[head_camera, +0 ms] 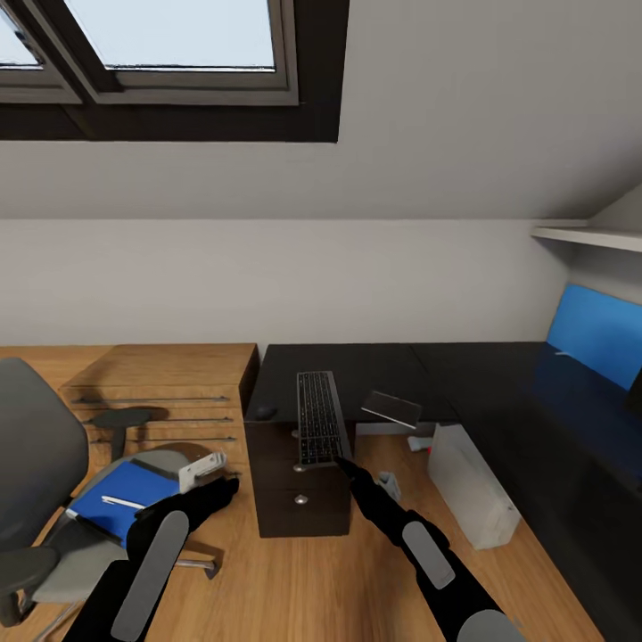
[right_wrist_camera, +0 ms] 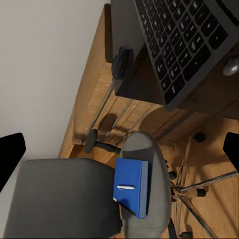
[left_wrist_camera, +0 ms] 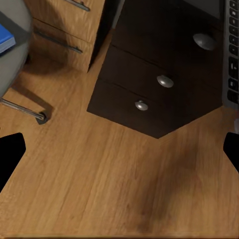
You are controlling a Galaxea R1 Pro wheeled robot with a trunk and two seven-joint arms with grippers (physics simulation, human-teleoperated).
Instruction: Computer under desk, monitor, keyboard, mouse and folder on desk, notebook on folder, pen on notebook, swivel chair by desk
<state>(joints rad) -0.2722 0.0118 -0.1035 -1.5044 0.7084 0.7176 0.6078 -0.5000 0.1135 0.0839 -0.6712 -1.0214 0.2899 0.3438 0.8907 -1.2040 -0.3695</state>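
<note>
Even, soft rendered light throughout; no harsh glare. Bright pale sky through skylight (head_camera: 169, 36), its frame dark. Diffuse shadows under swivel chair (head_camera: 53, 481) and beside black worktop (head_camera: 374, 379) on wood floor (left_wrist_camera: 119, 189). Worktop surface very dark, little detail. Slight wide-angle stretch at head-view edges. Wrist views softer, mildly blurred; tool fingertips (right_wrist_camera: 11, 154) plain black silhouettes at frame edges.
</note>
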